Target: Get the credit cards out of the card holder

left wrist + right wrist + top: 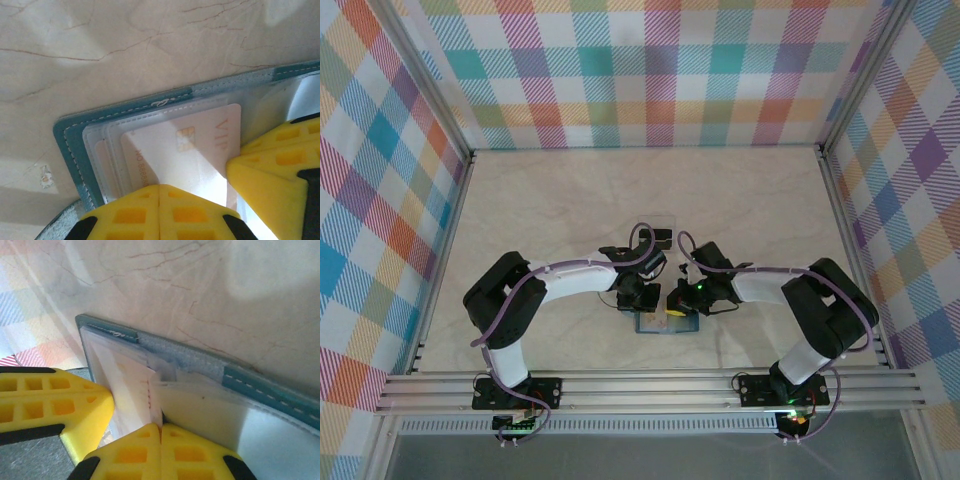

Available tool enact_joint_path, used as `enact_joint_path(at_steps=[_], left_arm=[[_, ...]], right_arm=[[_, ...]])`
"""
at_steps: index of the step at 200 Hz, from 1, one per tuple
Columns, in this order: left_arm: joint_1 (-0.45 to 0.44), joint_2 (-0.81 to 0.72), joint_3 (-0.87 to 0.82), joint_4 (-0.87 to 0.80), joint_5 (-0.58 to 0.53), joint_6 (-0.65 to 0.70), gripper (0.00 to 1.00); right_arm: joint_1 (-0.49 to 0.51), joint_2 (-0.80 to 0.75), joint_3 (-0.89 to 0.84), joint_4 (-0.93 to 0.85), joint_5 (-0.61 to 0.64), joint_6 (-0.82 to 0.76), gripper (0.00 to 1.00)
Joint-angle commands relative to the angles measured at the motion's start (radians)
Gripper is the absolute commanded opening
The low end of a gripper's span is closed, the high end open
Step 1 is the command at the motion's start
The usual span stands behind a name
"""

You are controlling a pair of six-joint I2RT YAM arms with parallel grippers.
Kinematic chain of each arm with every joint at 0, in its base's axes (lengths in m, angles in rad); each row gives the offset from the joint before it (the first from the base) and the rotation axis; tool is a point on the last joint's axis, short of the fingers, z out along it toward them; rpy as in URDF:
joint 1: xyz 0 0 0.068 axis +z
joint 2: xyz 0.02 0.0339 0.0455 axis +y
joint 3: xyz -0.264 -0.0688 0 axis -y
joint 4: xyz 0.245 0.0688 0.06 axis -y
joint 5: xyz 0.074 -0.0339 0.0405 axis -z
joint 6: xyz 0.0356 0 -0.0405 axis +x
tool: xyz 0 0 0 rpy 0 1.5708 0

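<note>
Card holder [648, 324] lies open, long axis running left-right.

The card holder [70, 145] is teal-blue with pale stitching along its edge, and its inner sleeves [112, 135] are frosted clear. The credit card [200, 145] is pale pinkish white with a gold chip and orange lettering. The left gripper [159, 200] and right gripper [161, 440] are bright yellow backed with black. The table [570, 200] is cream marble with thin brown veins. The walls [650, 70] carry a pastel plaid of teal, orange, purple, yellow and pink. The left arm [570, 275] and right arm [760, 285] are white and black.
</note>
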Motion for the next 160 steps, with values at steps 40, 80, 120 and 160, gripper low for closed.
enact_joint_path(at_steps=[40,80,120,160], left_arm=[[-0.013,0.011,-0.043,-0.092,-0.065,0.013,0.08],[-0.011,0.008,-0.042,-0.089,-0.061,0.014,0.09],[-0.011,0.037,-0.044,-0.071,-0.046,0.019,0.06],[-0.011,0.045,-0.047,-0.061,-0.037,0.019,0.05]], right_arm=[[-0.024,-0.073,0.037,-0.194,0.087,-0.063,0.0],[-0.024,-0.099,0.062,-0.243,0.115,-0.067,0.0],[-0.024,-0.108,0.038,-0.123,-0.005,-0.035,0.08],[-0.024,-0.098,0.028,-0.055,-0.057,-0.009,0.16]])
